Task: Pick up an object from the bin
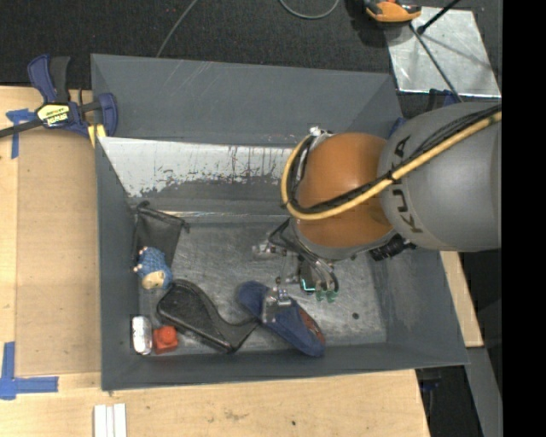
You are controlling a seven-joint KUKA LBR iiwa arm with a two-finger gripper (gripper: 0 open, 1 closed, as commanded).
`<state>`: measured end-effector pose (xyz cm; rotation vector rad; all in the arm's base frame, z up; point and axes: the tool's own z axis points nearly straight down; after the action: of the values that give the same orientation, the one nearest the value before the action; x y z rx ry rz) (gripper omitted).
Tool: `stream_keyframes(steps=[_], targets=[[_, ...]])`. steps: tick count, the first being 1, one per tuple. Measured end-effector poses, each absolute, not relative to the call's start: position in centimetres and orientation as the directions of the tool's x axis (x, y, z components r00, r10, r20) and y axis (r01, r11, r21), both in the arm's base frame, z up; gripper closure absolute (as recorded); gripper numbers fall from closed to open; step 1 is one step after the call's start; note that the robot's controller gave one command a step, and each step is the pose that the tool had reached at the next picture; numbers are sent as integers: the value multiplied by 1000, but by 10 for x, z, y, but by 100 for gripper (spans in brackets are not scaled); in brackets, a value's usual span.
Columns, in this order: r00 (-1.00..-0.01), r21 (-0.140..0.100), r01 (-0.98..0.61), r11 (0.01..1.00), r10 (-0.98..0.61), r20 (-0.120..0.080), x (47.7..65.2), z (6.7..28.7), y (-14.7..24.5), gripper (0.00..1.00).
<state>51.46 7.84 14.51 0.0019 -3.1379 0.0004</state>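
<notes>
Robotics lab: a bin-picking test rig

A grey industrial arm (452, 196) with an orange wrist cover (341, 183) and a yellow cable (426, 158) looms just above the end effector (300, 286), which hangs inside a scratched grey metal bin (256, 102) — small loose test things (196, 316) lie to its left.

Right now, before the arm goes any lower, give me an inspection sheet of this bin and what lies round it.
Surface: grey metal bin, floor scuffed, far wall scratched.
Job's things: blue soft thing like a slipper, near the middle of the front wall, under the hand.
Clutter: black curved handle against the blue thing's left side; blue-and-tan toy by the left wall; red and white piece in the front left corner; dark pouch at the far left.
Grippers: hand low over the blue thing's upper end.
Cables: yellow cable across the arm's orange cover.
Surroundings: dark floor beyond the far wall.
</notes>
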Motion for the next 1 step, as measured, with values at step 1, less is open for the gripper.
stream_keyframes(steps=[1], targets=[[-974, 1, -226, 974, -226, -7, 517, 73, 54, 0]])
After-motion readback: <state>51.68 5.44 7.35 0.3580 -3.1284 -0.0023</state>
